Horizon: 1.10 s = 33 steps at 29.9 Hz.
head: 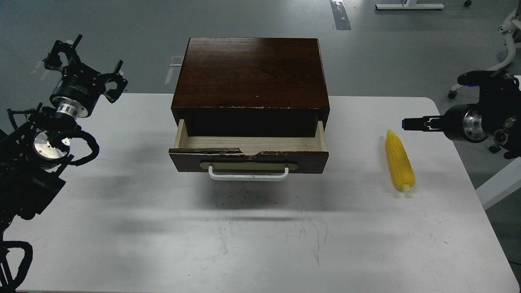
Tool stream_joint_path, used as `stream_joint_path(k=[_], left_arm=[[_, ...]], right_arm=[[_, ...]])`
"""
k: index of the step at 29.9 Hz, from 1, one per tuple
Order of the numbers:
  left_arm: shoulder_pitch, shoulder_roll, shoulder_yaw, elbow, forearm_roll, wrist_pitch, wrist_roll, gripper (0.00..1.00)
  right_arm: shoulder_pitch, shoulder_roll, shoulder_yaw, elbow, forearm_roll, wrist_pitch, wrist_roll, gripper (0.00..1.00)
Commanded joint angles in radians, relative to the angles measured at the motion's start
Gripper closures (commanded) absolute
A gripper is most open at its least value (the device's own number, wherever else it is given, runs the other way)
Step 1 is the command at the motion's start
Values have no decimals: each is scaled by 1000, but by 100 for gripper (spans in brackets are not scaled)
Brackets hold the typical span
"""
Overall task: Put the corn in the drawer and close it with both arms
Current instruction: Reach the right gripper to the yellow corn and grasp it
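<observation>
Both pincers are hanging clear of everything, drawer (pixel 249 151) standing pulled out.
Left pincer (pixel 83 65) is spreading wide above the table (pixel 163 228); right pincer (pixel 411 123) is pointing toward the corn (pixel 399 161), its gap unreadable. Corn is lying on the table, well right of the cabinet (pixel 250 73).

Floor (pixel 122 24): grey, smooth, bore a tape strip (pixel 340 15) far centre.
Table (pixel 163 244): white, scuffed.
Far right: white chair base (pixel 506 44) stood.

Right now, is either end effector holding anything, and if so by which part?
Nothing is held. The left end effector is open and empty; the right end effector is beside the corn's far tip without touching it. The corn lies on the table.
</observation>
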State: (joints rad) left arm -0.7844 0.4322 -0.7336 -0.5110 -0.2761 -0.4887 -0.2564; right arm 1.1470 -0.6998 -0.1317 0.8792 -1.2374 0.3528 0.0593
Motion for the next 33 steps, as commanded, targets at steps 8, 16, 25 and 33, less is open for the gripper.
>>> stream_joint_path(k=[8,16,25,33], left_arm=[[-19,23,-13,0,-2,0,-1,2],[-19,25,-13,0,-2,0,-1,2],[-19,37,-13,0,-2,0,-3,2],[-19,56,-13,0,0,0,-3,2]], right_arm=[[-112,164,0,-152,-4,-70,48,6],[-162,212,0,-181,-4,-133,66,19],[-174,201,-2,-183,-2,-137,105,76],[-129,151,1,-148,6,-140,109,96]])
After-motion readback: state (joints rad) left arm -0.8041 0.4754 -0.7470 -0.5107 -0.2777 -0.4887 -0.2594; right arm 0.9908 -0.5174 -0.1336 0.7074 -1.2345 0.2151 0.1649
